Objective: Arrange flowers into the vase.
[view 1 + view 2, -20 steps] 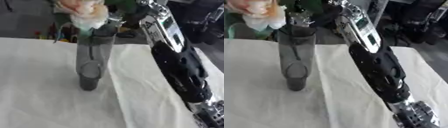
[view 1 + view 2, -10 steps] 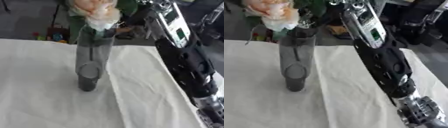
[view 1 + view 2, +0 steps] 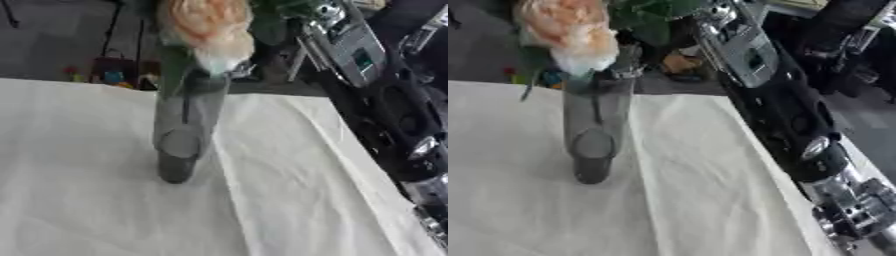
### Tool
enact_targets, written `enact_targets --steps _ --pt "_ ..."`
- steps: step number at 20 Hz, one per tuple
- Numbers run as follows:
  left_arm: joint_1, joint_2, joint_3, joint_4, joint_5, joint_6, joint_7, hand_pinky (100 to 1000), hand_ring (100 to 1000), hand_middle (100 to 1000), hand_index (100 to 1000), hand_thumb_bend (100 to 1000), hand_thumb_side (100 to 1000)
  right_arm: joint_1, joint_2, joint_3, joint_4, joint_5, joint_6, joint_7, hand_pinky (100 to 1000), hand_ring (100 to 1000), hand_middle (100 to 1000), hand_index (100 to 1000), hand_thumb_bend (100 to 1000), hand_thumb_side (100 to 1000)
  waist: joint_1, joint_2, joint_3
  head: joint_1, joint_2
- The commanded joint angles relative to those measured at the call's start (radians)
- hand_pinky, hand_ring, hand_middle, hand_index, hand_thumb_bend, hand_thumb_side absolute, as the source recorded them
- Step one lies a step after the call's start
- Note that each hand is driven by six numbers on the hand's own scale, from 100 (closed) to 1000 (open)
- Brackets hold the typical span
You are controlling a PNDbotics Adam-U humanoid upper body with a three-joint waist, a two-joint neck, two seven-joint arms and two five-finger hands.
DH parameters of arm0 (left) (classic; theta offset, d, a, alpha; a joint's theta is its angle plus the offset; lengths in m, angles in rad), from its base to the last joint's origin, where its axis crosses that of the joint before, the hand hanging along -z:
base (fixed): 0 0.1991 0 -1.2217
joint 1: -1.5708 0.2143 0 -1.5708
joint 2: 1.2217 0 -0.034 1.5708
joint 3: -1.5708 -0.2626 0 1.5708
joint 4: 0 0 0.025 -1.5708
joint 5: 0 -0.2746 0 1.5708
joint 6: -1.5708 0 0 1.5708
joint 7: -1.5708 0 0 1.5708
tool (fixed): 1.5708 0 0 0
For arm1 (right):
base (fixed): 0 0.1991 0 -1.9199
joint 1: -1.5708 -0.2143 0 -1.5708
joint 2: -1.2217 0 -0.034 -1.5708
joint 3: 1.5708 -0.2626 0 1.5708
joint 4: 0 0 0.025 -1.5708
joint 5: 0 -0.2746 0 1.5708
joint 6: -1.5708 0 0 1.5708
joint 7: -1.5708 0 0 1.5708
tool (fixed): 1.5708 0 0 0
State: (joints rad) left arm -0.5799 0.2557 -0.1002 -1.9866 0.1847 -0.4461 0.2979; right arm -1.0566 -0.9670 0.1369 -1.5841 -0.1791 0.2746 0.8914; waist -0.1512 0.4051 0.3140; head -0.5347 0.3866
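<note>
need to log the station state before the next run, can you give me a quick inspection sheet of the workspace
surface: table under a creased white cloth, bare apart from the vase.
job's things: tall grey see-through vase standing upright on the cloth; a peach and white flower at its mouth, green leaves beside it.
clutter: nothing seen on the cloth.
hands: right arm reaches from lower right up toward the vase top; its hand is hidden behind the leaves and flower; left hand not in view.
cables: nothing seen.
surroundings: dark floor and small colourful items beyond the far edge, too blurred to name.
</note>
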Motion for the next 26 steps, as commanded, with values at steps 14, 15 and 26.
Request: enact_targets --steps 14,15,26 --pt "-0.005 0.018 -0.007 -0.013 0.008 0.009 -0.006 761 776 838 856 100 605 -0.052 -0.025 -0.032 -0.006 0.010 -0.017 0.016 858 1000 1000 1000 100 184 0.003 -0.033 -0.007 -0.004 0.000" --pt "-0.005 0.018 -0.008 -0.013 0.008 0.009 -0.007 761 776 837 856 100 605 -0.057 -0.025 -0.039 -0.007 0.008 -0.018 0.016 858 1000 1000 1000 100 186 0.003 -0.034 -0.007 -0.005 0.000" --pt "-0.002 0.026 -0.006 -0.013 0.017 0.015 -0.007 760 775 837 853 100 608 -0.041 -0.055 -0.042 -0.061 0.048 -0.064 0.016 860 1000 1000 1000 100 169 -0.003 -0.049 -0.016 -0.008 0.004"
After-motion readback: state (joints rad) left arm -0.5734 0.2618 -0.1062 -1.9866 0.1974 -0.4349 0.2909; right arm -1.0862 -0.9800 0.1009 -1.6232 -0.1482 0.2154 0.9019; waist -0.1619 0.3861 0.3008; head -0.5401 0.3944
